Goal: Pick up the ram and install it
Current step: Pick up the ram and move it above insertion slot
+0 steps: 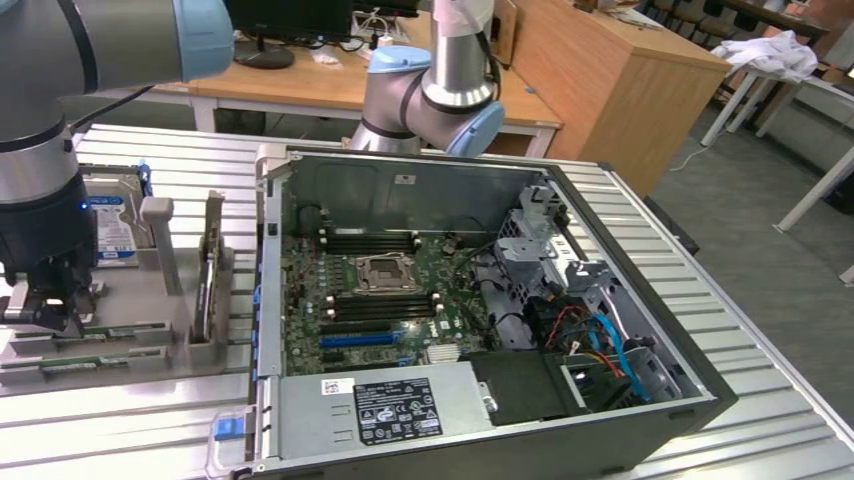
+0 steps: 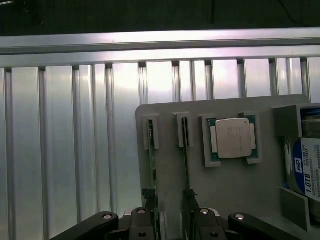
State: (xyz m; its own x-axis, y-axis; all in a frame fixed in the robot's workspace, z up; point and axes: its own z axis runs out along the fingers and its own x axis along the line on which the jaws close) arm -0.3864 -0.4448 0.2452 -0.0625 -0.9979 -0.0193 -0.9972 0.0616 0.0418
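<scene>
**Ribbed counter, hand spread above the ram holder**

Ribbed aluminium makes up the counter [image 1: 134, 430], with wooden office furniture [image 1: 614, 70] behind it. An open computer case [image 1: 627, 430] lies on its side on the counter. Its motherboard [image 1: 387, 300] faces up and shows rows of black slots [image 1: 374, 243].

Toward the exterior view's left, beside the case, sits a grey holder plate [image 2: 170, 120]. The ram [image 2: 151, 155], a thin green stick, stands on edge in one narrow slot of the plate. A second, darker stick [image 2: 185, 150] stands on edge in the slot just beside it, running parallel.

On the far side of that second stick, a square silver processor chip [image 2: 231, 138] lies flat in its own recess. Beyond the chip is a hard drive [image 2: 306, 170] with a blue label.

The arm [image 1: 54, 120] reaches down at the exterior view's left and holds the hand [image 1: 47, 305] over the holder plate. In the wrist view the hand [image 2: 168, 200] has its fingers [image 2: 190, 205] spread apart with nothing clamped between them. One fingertip lines up with the near end of the ram and the other with the near end of the second stick. Whether either fingertip touches a stick cannot be told. The ram sits in its holder slot, well apart from the motherboard's slots.
</scene>
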